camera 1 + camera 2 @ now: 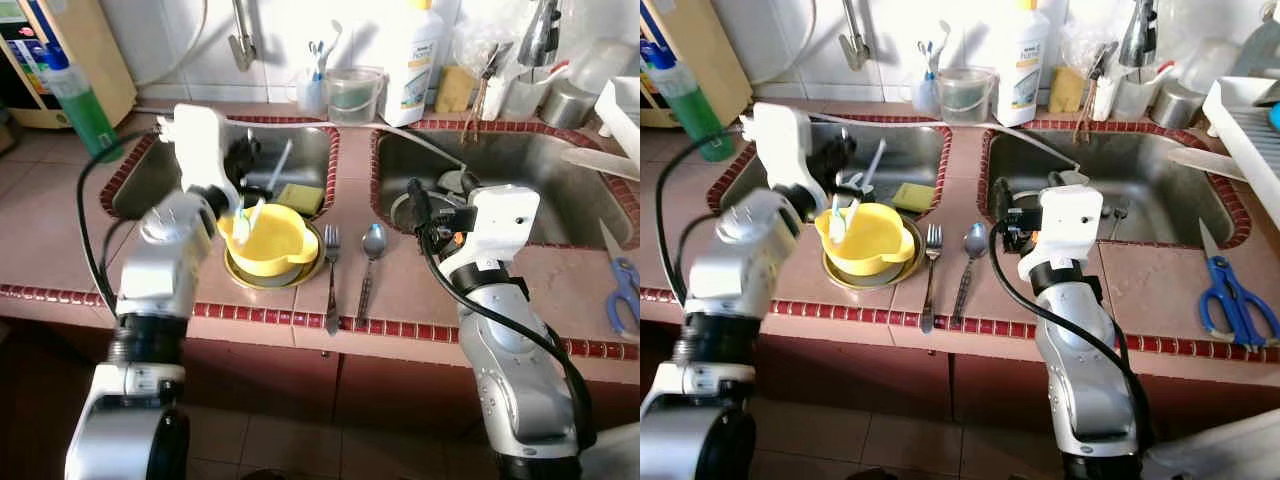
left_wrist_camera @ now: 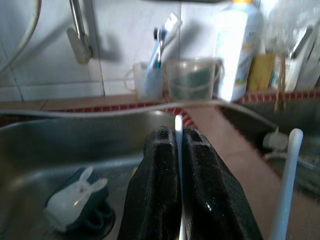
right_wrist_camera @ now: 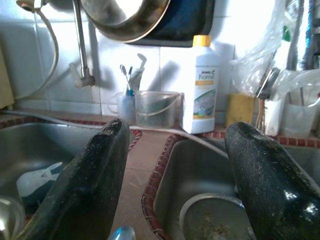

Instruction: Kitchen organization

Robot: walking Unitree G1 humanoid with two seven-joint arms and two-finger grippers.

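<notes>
Left gripper (image 2: 178,150) pinched shut on a thin white utensil handle (image 2: 178,131), above the yellow bowl (image 1: 268,238) at the left sink's (image 1: 300,150) front edge; fork (image 1: 331,270) and spoon (image 1: 368,262) lie on the counter between the arms; right gripper (image 3: 175,165) wide open, empty, just right of the spoon.

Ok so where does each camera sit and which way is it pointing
Left eye and right eye views: on the head, looking down at the tiled counter and both silver arms.
Left wrist view: along the left end effector, shut on a thin white handle.
Right wrist view: between the right end effector's open fingers.
Shared: the white bottle.
</notes>
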